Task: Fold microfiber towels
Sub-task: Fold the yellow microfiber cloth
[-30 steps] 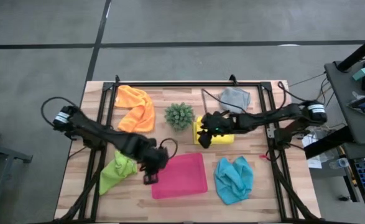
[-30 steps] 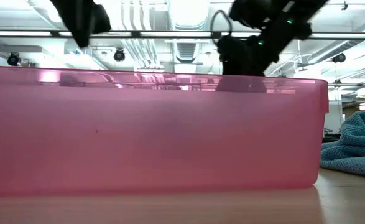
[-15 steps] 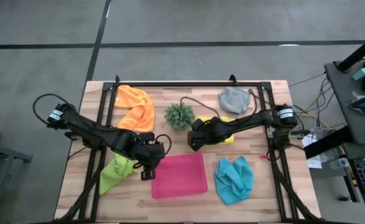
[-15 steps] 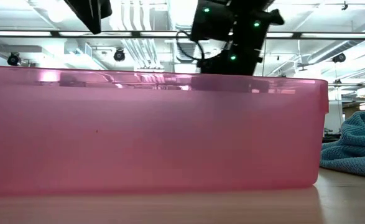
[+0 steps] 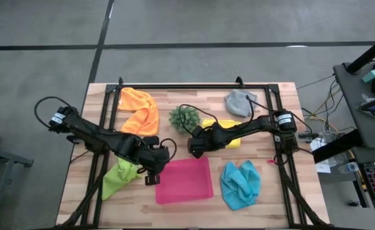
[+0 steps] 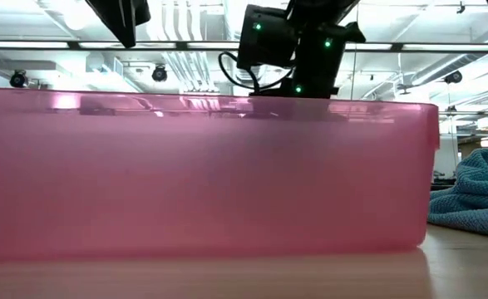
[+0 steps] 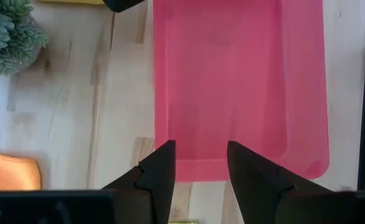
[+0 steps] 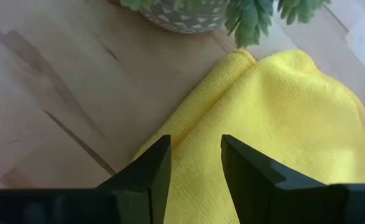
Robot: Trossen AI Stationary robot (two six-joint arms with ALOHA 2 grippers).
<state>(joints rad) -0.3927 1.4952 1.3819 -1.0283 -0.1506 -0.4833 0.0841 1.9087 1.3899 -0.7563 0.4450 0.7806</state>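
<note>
Five microfiber towels lie on the wooden table: orange point(image 5: 139, 110) far left, grey point(image 5: 239, 101) far right, lime green point(image 5: 119, 176) near left, light blue point(image 5: 240, 184) near right, and yellow point(image 5: 232, 141) in the middle, partly under my right arm. My right gripper point(image 8: 194, 146) is open, pointing steeply down over the yellow towel's point(image 8: 275, 118) left edge, beside the plant. My left gripper point(image 7: 201, 152) is open too, above the left end of the pink tray point(image 7: 238, 81), with the lime towel to its left.
A small spiky plant point(image 5: 184, 118) in a pot stands just left of the yellow towel, close to my right gripper point(image 5: 195, 149). The pink tray point(image 5: 184, 181) lies near the front edge, between the lime and blue towels. A black frame point(image 5: 193, 85) runs around the table.
My right gripper has stayed above the yellow towel's left edge, sinking and tipping more steeply downward. The towels lie as before.
</note>
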